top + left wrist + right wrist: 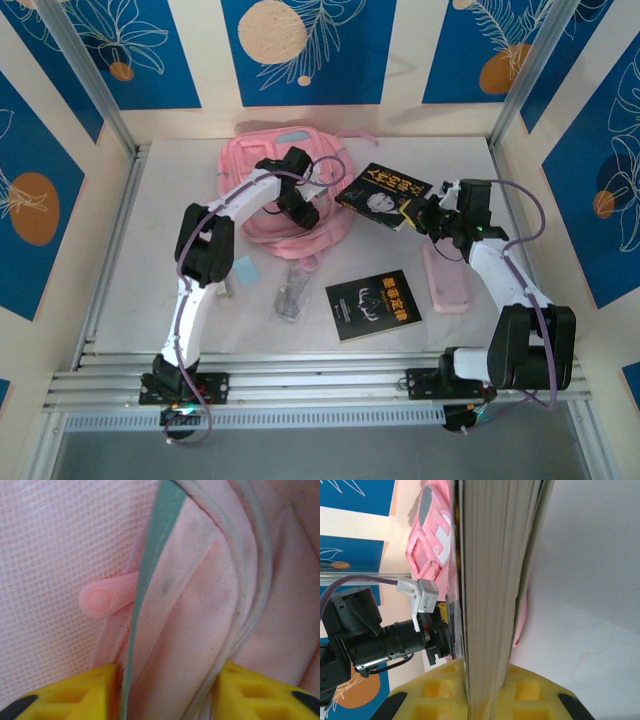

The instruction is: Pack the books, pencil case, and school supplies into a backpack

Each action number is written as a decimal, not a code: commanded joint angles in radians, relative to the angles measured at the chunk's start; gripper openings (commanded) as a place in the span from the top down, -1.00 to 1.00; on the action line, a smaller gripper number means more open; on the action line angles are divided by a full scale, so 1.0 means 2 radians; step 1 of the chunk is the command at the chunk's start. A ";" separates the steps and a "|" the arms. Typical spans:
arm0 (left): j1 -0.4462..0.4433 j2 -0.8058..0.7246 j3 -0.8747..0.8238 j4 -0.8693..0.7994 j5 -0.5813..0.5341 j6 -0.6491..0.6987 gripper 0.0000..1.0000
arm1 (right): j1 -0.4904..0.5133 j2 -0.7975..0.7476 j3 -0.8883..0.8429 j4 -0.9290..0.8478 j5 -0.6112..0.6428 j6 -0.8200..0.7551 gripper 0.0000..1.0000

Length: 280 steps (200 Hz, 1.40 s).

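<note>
The pink backpack (262, 168) lies at the back of the table. My left gripper (301, 208) sits on its front edge; in the left wrist view my left gripper (167, 692) has a fold of backpack (190, 610) fabric filling the gap between both yellow fingers (75, 695), beside a pink zipper pull (100, 598). My right gripper (430, 216) is shut on the face-cover book (385, 194), held lifted just right of the backpack; the book (490, 555) shows edge-on between the jaws of my right gripper (487, 680). The emblem book (373, 303) lies flat in front. The pencil case (445, 281) lies under the right arm.
A clear plastic packet (292, 295) and a light-blue square (243, 268) lie on the table in front of the backpack, near the left arm. Metal rails border the table on the left, right and near sides.
</note>
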 commanded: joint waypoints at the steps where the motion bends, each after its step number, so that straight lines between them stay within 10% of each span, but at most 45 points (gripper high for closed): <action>1: 0.010 0.059 -0.035 -0.053 0.009 -0.009 0.42 | -0.013 -0.031 -0.007 0.029 -0.021 0.007 1.00; 17: 0.010 0.061 -0.037 -0.050 0.011 -0.015 1.00 | -0.022 -0.039 -0.010 0.031 -0.025 0.011 1.00; 208: 0.082 -0.092 0.108 0.003 0.165 -0.199 1.00 | -0.036 -0.118 -0.014 -0.022 -0.007 -0.035 1.00; 280: 0.097 -0.099 0.123 0.061 0.246 -0.260 1.00 | 0.115 0.016 0.001 0.149 0.007 0.052 1.00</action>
